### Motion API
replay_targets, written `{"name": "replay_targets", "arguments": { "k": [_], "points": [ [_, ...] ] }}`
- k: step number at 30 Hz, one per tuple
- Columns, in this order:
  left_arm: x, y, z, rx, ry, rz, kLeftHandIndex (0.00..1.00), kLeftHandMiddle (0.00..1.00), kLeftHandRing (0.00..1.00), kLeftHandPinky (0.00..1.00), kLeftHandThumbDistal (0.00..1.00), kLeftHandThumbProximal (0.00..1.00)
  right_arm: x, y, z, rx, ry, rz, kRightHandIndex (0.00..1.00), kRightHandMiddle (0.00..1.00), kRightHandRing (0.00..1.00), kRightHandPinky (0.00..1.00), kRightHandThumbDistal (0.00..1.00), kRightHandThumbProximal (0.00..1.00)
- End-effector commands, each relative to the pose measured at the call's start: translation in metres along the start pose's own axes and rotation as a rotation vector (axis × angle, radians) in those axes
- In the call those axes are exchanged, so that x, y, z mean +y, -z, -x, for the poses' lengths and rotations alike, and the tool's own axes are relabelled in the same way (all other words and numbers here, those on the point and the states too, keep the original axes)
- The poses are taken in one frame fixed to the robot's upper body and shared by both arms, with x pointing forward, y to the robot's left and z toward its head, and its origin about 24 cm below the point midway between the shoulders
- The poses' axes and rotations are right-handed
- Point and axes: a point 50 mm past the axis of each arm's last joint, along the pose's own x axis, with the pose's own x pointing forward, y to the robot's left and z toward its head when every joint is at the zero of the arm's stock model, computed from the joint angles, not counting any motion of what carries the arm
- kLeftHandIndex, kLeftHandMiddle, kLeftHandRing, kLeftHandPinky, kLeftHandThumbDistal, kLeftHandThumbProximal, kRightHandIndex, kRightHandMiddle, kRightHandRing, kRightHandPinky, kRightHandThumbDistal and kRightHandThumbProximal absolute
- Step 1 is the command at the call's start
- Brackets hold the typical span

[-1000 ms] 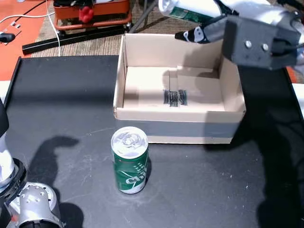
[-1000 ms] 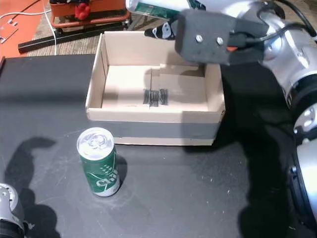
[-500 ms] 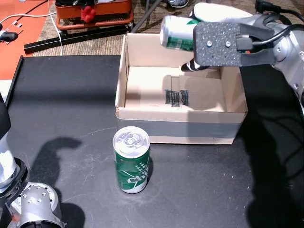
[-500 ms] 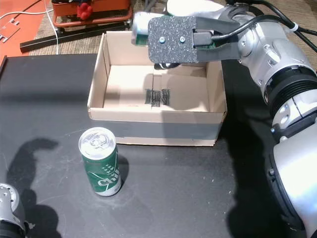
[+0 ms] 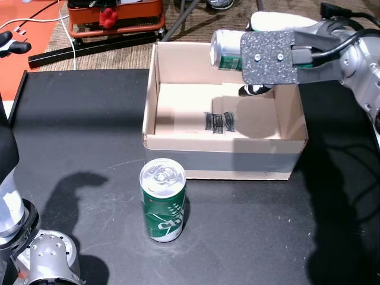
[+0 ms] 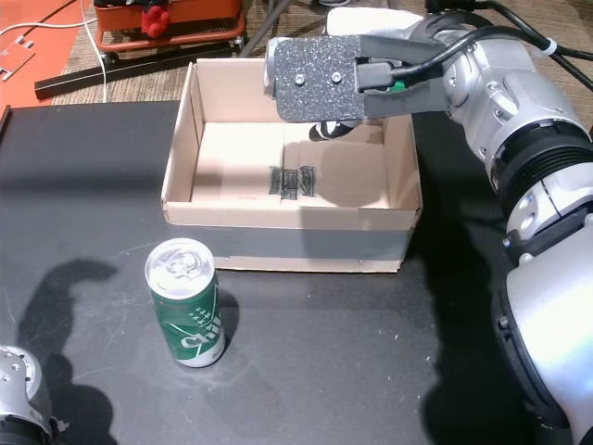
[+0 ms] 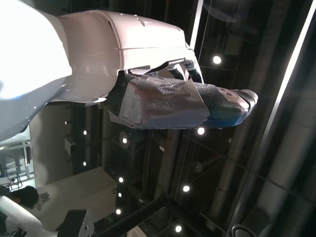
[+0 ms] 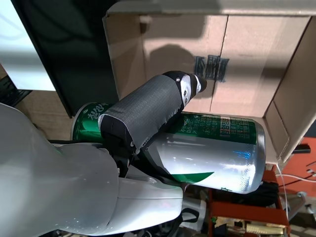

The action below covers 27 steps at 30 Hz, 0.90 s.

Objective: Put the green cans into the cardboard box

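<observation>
My right hand is shut on a green can, held on its side above the far part of the open cardboard box. In the right wrist view the can lies under my fingers with the box floor beyond it. Another green can stands upright on the black table in front of the box. In the left wrist view my left hand points at a ceiling; whether it is open or shut does not show.
The black table spreads left of and in front of the box. An orange device and a black bar lie on the floor beyond the table. A joint of my left arm shows at the near left corner.
My right hand has brought the can from beyond the box's far wall to above its far right part, sinking a little. The standing can has stayed put.
</observation>
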Motion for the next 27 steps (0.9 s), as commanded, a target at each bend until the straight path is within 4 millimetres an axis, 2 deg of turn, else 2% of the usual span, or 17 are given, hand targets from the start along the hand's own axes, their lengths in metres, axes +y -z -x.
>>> {"name": "replay_targets", "arguments": {
  "k": [1, 6, 10, 14, 18, 20, 27],
  "points": [
    [-0.010, 0.003, 0.003, -0.009, -0.022, 0.027, 0.52, 0.67, 0.86, 0.83, 0.60, 0.90, -0.012, -0.007, 0.001, -0.022, 0.030, 0.015, 0.32, 0.33, 0.31, 0.13, 0.52, 0.00],
    [-0.011, 0.003, 0.003, -0.021, -0.040, 0.028, 0.52, 0.66, 0.86, 0.81, 0.60, 0.88, -0.010, -0.007, 0.000, -0.019, 0.022, 0.015, 0.41, 0.42, 0.36, 0.16, 0.50, 0.00],
    [-0.011, 0.003, 0.004, -0.015, -0.038, 0.023, 0.52, 0.66, 0.85, 0.81, 0.61, 0.89, -0.008, -0.010, -0.001, -0.021, 0.013, 0.026, 0.36, 0.36, 0.32, 0.15, 0.51, 0.00],
    [-0.012, 0.003, 0.004, -0.019, -0.041, 0.026, 0.52, 0.67, 0.85, 0.82, 0.61, 0.91, -0.006, -0.013, -0.002, -0.040, 0.014, 0.040, 0.34, 0.35, 0.31, 0.14, 0.52, 0.00],
    [-0.012, 0.002, 0.005, -0.011, -0.048, 0.020, 0.51, 0.66, 0.84, 0.81, 0.62, 0.91, -0.006, -0.019, -0.003, -0.066, 0.020, 0.051, 0.40, 0.39, 0.33, 0.15, 0.52, 0.00],
    [-0.012, 0.002, 0.004, -0.015, -0.040, 0.022, 0.51, 0.66, 0.85, 0.82, 0.59, 0.91, -0.005, -0.021, -0.003, -0.080, 0.023, 0.049, 0.40, 0.39, 0.32, 0.15, 0.51, 0.00],
    [-0.011, 0.002, 0.003, -0.023, -0.033, 0.023, 0.52, 0.67, 0.85, 0.82, 0.59, 0.92, -0.003, -0.023, -0.004, -0.094, 0.021, 0.054, 0.46, 0.42, 0.34, 0.16, 0.52, 0.00]
  ]
}}
